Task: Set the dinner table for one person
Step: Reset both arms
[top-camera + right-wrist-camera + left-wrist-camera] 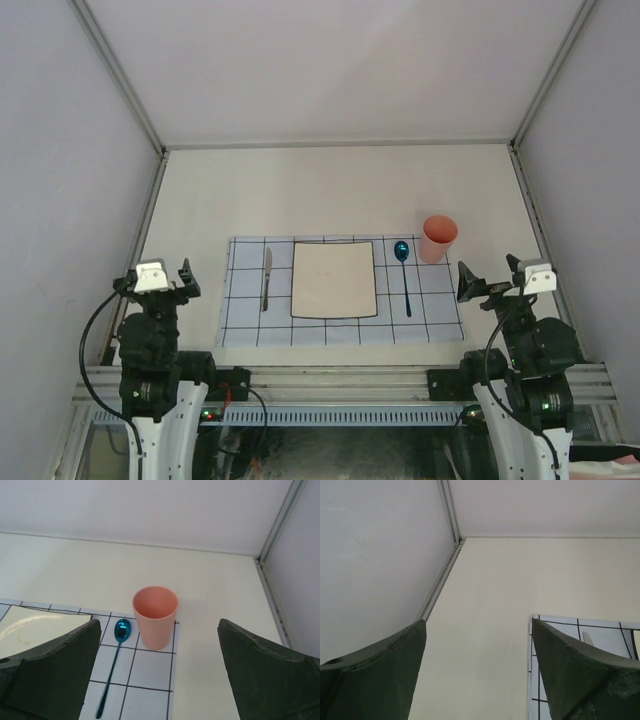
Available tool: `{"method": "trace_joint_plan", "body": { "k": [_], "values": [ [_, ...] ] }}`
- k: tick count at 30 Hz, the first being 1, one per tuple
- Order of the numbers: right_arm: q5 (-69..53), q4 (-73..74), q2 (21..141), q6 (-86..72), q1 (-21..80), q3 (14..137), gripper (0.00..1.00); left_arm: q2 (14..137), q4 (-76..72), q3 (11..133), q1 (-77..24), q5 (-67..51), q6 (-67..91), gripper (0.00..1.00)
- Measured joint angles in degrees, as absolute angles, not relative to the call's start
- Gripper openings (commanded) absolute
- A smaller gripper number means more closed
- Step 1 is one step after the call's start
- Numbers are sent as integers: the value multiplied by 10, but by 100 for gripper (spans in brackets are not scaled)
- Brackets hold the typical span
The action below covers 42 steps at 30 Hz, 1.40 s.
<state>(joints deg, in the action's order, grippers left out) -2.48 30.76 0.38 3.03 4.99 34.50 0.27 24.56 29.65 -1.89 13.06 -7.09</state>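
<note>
- Plainly, the left gripper (479,622) has its fingers spread wide with nothing between them; only bare surface and a corner of the cloth show in the gap.
- The right gripper (160,622) is likewise spread and empty, and it looks toward the cup (155,616) and spoon (114,667) from well short of them.
- Both arms sit by their bases at the near edge, one off each end of the grid-patterned cloth (245,325).
- On the cloth, a square plate (335,279) lies in the middle, with a knife (267,278) to its left and the blue spoon to its right. The pink cup stands upright at the far right corner.
- The place looks laid, so the step in hand is probably parking clear. Done well, that means fingers high and outside the cloth's edges, with no sweep toward the cup, which would tip easily.
- The dinner table (330,190) is the broad, flat, off-white surface, matte and plain, bounded by grey rails and pale walls. The setting lies on its near half.
</note>
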Motion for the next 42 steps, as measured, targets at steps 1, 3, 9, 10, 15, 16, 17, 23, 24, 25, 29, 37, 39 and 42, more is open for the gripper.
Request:
{"method": "trace_joint_plan", "body": {
  "k": [1, 3, 9, 10, 15, 16, 17, 23, 24, 25, 29, 37, 39, 42],
  "values": [
    [-25, 310, 4, 18, 50, 342, 100, 3, 246, 286, -19, 131, -69, 99],
    [-25, 313, 4, 2, 50, 336, 100, 3, 255, 272, -19, 132, -61, 100],
    [-13, 311, 4, -8, 50, 301, 100, 3, 262, 265, -19, 131, -50, 100],
    [-9, 311, 4, -8, 50, 288, 100, 3, 262, 262, -19, 131, -50, 100],
    [2, 292, 4, -8, 50, 236, 100, 3, 265, 241, -19, 106, -64, 100],
    [3, 284, 4, -8, 50, 227, 100, 3, 268, 239, -19, 103, -65, 100],
    [3, 275, 4, -7, 50, 217, 100, 3, 268, 237, -19, 103, -64, 100],
    [-10, 240, 4, -6, 50, 148, 100, 3, 267, 219, -19, 120, -25, 100],
    [-13, 238, 4, -6, 50, 140, 100, 3, 267, 216, -19, 126, -19, 100],
    [-17, 235, 4, -6, 50, 132, 100, 3, 265, 211, -19, 134, -12, 100],
    [-26, 229, 4, 2, 48, 106, 100, 2, 254, 170, -19, 161, 24, 100],
    [-36, 219, 4, 7, 40, 80, 100, 3, 211, 78, -19, 163, 55, 100],
    [-36, 216, 4, 6, 40, 72, 100, 3, 202, 64, -19, 162, 54, 100],
    [-34, 213, 4, 5, 40, 63, 100, 3, 195, 62, -19, 149, 35, 99]
  ]
}}
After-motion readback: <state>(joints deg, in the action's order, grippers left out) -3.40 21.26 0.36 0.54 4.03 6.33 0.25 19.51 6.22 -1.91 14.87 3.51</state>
